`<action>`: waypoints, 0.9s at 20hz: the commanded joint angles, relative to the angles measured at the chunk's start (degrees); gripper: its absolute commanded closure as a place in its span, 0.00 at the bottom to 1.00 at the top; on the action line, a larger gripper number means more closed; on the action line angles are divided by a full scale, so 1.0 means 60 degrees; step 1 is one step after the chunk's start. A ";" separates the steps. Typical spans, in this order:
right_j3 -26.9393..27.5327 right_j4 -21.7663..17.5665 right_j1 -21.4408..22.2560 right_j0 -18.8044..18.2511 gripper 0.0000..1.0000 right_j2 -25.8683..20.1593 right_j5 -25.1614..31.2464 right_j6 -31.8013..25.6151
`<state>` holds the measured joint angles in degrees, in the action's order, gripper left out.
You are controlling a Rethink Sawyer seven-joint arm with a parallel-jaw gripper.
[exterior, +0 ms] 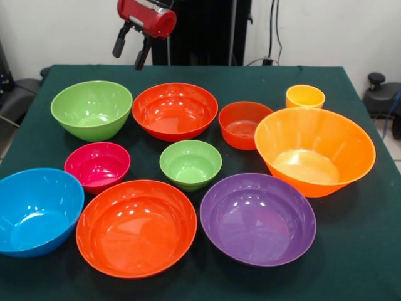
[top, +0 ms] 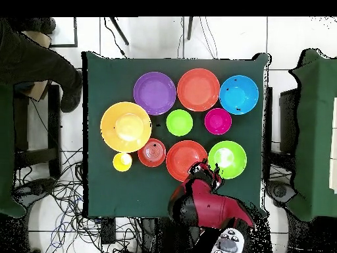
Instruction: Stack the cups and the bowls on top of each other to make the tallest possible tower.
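All bowls stand apart on the green table [exterior: 357, 251]; none sits in another. At the back are a large lime green bowl [exterior: 92, 110] [top: 228, 159], a red-orange bowl [exterior: 175, 111] [top: 185, 160], a small red-orange bowl [exterior: 244, 124] [top: 152, 152] and a yellow-orange cup [exterior: 305, 96] [top: 122, 161]. A large orange bowl [exterior: 314, 150] [top: 126, 126] stands at the right. My gripper [exterior: 131, 50] [top: 209, 170] is open and empty. It hangs high over the back row of bowls, between the lime green and red-orange bowls.
A magenta bowl [exterior: 98, 165], a small lime green bowl [exterior: 190, 163], a blue bowl [exterior: 36, 210], a wide red-orange bowl [exterior: 136, 227] and a purple bowl [exterior: 257, 218] fill the middle and front. A person [top: 33, 59] in dark clothes shows beside the table in the overhead view.
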<state>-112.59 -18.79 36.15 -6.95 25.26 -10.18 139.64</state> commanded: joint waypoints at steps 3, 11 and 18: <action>0.1264 0.0048 0.0028 -0.0061 0.00 -0.0734 0.1550 -0.0107; 0.2308 0.0361 -0.1302 0.0174 0.00 -0.0283 0.0545 0.0300; 0.2788 0.0561 -0.1954 0.0249 0.00 -0.0162 0.0206 0.0519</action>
<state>-102.41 -17.83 30.48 -6.41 27.81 -7.67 139.64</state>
